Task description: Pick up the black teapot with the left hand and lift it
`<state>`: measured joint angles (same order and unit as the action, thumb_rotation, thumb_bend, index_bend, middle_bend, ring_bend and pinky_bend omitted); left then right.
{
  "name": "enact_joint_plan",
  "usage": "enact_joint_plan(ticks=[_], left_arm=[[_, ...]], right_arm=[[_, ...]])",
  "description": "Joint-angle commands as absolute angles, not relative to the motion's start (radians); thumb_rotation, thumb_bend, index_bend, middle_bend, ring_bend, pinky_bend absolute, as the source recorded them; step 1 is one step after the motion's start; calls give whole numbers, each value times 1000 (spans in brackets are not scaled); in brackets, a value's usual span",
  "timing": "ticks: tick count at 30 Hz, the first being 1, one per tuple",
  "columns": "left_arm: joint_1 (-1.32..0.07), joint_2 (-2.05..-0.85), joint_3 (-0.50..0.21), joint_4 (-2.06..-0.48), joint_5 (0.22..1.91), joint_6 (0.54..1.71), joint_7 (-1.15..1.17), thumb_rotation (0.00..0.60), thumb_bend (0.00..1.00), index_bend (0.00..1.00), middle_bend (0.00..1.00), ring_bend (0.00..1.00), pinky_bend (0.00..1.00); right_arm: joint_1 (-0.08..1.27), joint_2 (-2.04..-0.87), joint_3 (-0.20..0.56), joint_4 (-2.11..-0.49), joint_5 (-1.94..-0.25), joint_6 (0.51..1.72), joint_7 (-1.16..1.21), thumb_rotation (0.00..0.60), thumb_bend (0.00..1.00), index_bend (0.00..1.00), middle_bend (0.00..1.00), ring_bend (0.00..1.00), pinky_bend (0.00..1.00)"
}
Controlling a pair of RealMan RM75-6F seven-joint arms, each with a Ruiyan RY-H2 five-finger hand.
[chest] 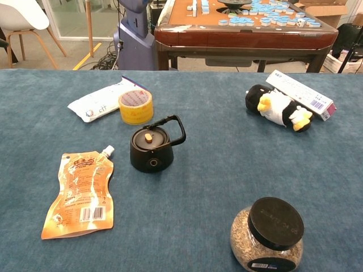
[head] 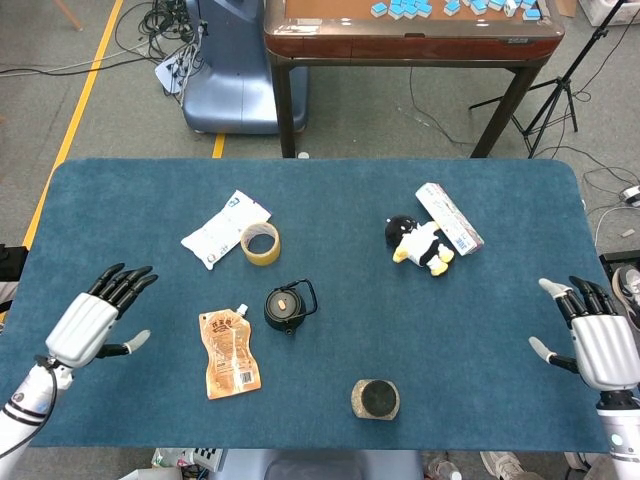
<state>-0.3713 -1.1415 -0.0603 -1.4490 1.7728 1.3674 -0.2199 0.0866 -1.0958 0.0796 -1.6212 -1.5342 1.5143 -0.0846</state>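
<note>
Workroom behind the blue tabletop (head: 500, 210)

A wooden mahjong table (head: 410, 35) stands far on grey floor (head: 100, 110); yellow tape line (head: 75, 115) left, tripod (head: 555, 85) right.

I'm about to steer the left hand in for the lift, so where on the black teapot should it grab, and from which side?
Grip the arched handle of the black teapot: it stands above the lid, tilted toward the pot's right, leaving a gap for fingers. Bring the left robot hand in from above, angling from the left, clear of the orange spout pouch and the tape roll.
</note>
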Motion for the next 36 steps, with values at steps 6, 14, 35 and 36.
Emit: enact_joint_plan(ticks=[6, 14, 35, 36], left_arm=[[-530, -1158, -58, -1463, 1821, 1203, -236, 350, 256, 90, 77, 116, 29], [-630, -1213, -68, -1443, 1782, 1083, -203, 345, 256, 87, 76, 97, 14], [-810, -1321, -76, -1411, 1726, 945, -243, 231, 256, 51, 33, 36, 0], [-822, -1328, -77, -1409, 1725, 936, -237, 230, 256, 51, 33, 36, 0]], right_arm=[[86, -1096, 76, -1626, -1521, 1502, -96, 600, 188, 194, 272, 129, 139], [87, -1098, 76, -1628, -1507, 1491, -105, 600, 188, 194, 272, 129, 139], [100, -1102, 79, -1634, -1476, 1455, -130, 600, 188, 194, 271, 129, 139], [101, -1101, 79, -1635, -1475, 1453, -131, 600, 189, 194, 271, 129, 139]])
